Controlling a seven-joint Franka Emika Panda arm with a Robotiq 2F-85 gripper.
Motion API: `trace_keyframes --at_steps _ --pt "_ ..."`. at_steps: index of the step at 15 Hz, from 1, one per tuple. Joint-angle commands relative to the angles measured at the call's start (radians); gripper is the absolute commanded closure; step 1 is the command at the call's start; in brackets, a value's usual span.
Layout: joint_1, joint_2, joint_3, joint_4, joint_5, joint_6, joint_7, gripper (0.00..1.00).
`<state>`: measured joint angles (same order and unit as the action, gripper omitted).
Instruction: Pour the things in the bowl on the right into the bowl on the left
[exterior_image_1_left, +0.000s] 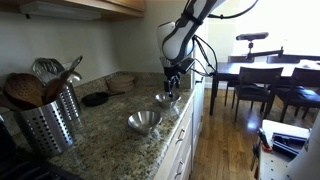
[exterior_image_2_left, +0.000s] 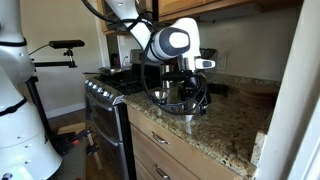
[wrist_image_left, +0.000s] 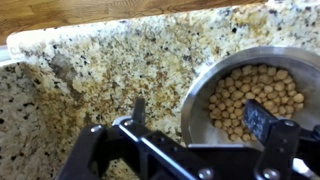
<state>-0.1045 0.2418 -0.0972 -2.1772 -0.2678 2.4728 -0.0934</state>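
A round, shiny steel bowl (wrist_image_left: 197, 88) heaped with small, pale, knobbly chickpeas (wrist_image_left: 255, 95) is seen in the wrist view on a speckled granite counter (wrist_image_left: 100, 70). The end effector (wrist_image_left: 200, 116) is held open over the rim. One dark finger (wrist_image_left: 138, 110) is placed outside the bowl, the other over the chickpeas. In an exterior view a second bowl (exterior_image_1_left: 145, 121), also polished steel, is set nearby on the counter. A perforated metal utensil holder (exterior_image_1_left: 50, 125) stands further along.

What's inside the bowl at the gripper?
Small tan round pieces, like chickpeas, fill the bowl. One finger of the gripper hides some of them, and the pieces cover the bowl's bottom.
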Motion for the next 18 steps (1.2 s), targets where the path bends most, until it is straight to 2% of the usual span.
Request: trace_keyframes --at_steps 1,18 --pt "0.015 -0.009 -0.019 -0.018 -0.028 0.004 0.038 0.0" --pt "0.015 0.021 -0.03 -0.001 -0.017 0.007 0.08 0.0"
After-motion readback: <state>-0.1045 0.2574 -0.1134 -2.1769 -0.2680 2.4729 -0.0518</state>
